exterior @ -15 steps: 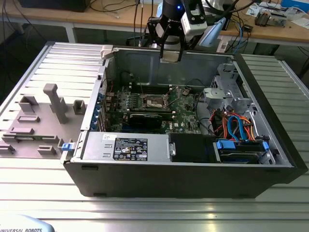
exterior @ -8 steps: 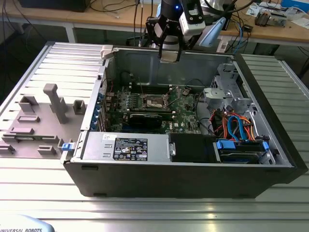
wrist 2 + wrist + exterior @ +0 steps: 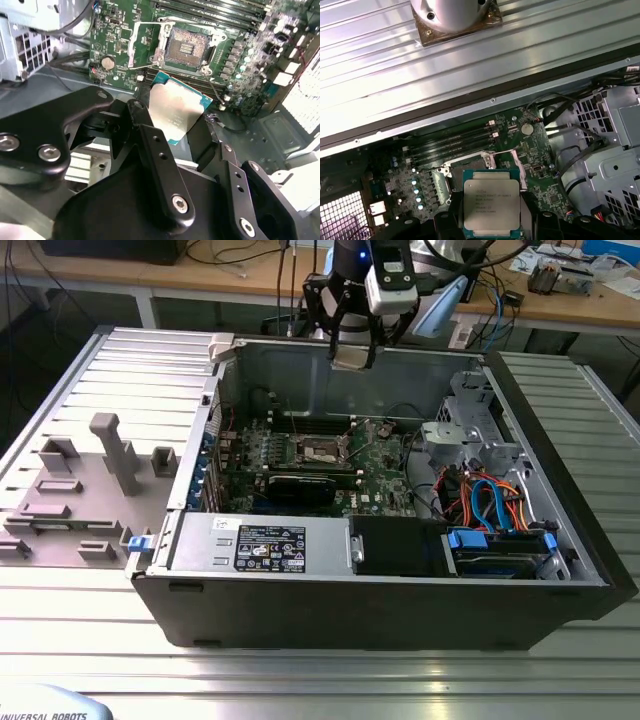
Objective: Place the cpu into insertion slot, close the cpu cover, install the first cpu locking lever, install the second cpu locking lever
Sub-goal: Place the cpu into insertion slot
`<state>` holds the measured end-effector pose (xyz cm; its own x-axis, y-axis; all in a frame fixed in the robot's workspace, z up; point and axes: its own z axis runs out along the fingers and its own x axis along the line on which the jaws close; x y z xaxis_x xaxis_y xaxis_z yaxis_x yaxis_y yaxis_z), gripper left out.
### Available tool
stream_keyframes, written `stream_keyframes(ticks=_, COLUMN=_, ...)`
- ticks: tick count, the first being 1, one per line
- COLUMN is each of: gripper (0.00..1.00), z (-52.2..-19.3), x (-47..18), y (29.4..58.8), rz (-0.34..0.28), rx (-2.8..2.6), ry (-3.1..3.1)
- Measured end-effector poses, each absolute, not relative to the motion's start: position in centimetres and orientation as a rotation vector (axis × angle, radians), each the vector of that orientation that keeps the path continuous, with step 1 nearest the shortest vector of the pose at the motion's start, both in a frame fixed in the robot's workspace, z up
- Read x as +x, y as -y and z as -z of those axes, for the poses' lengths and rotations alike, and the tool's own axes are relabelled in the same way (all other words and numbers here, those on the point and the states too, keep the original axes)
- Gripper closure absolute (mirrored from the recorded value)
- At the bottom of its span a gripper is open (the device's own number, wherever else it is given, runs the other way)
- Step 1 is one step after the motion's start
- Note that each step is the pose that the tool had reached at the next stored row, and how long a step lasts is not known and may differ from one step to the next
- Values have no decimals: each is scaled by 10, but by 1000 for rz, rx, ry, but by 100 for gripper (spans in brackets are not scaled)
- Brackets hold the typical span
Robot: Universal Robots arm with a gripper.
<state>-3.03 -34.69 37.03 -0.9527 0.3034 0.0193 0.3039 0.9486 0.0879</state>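
Observation:
My gripper [image 3: 352, 356] hangs above the open computer case, over its far wall, and is shut on the cpu [image 3: 176, 111], a flat square chip with a dull silver top [image 3: 491, 204]. Black fingers [image 3: 150, 135] clamp the chip's two opposite edges. Below it on the green board lies the insertion slot [image 3: 318, 448], its dark centre uncovered [image 3: 187, 48]. The cpu cover [image 3: 144, 44], a thin silver frame, stands swung open beside the socket. Two thin wire levers [image 3: 214, 89] stick out from the socket, unlatched. In the first wrist view the chip hides most of the socket.
The case walls [image 3: 300, 370] ring the board. A power supply [image 3: 265, 542] runs along the near side, and a drive cage [image 3: 470, 430] with blue and orange cables [image 3: 490, 502] fills the exterior view's right. A black card [image 3: 300, 488] lies near the socket. Grey fixtures [image 3: 110, 450] stand outside on the exterior view's left.

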Motion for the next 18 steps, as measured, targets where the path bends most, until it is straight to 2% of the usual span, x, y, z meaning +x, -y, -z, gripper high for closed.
stream_keyframes(ticks=18, gripper=46, z=-370, x=-31, y=347, rz=142, rx=-537, ry=3088)
